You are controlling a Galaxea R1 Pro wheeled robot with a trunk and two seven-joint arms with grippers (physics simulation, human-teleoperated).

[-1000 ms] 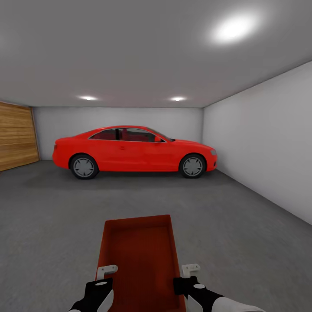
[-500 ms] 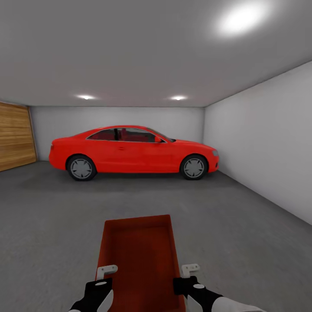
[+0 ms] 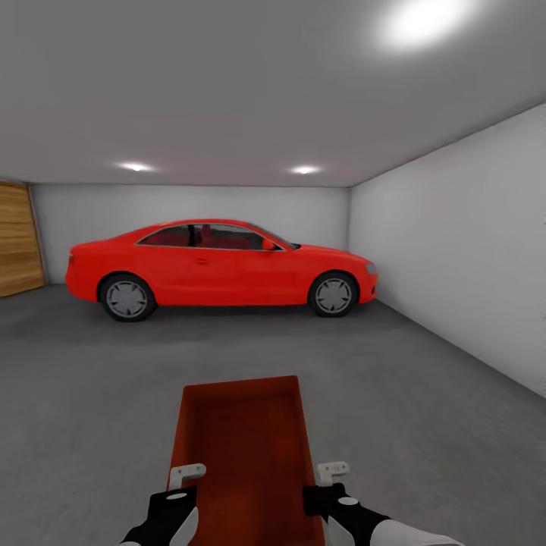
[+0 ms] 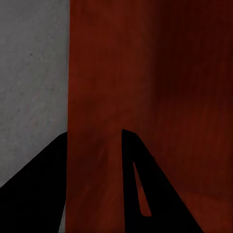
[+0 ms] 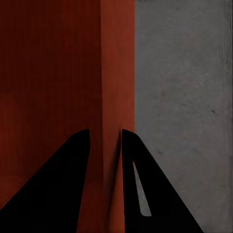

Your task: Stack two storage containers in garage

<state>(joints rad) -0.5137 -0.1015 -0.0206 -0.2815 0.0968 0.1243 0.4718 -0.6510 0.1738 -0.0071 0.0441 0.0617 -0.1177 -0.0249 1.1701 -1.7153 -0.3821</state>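
Note:
I hold one orange-red lidless storage container (image 3: 243, 447) low in front of me, above the dark-grey concrete floor (image 3: 425, 394) of the garage. My left gripper (image 3: 187, 475) is shut on the container's left wall and my right gripper (image 3: 331, 472) is shut on its right wall. In the left wrist view the black fingers (image 4: 141, 184) straddle the ribbed red wall (image 4: 145, 73), with grey floor (image 4: 29, 73) beside it. The right wrist view has the right gripper (image 5: 104, 179) clamped on the wall edge (image 5: 116, 73), floor (image 5: 184, 97) beyond.
A red coupe car (image 3: 220, 265) stands side-on across the far end. A wooden door (image 3: 15, 239) is at the far left and a white wall (image 3: 470, 258) runs along the right. Open concrete lies between me and the car.
The whole head view has shifted: the car and wooden door have slid left in the picture, so the camera has moved. The container and both grippers keep their place in it.

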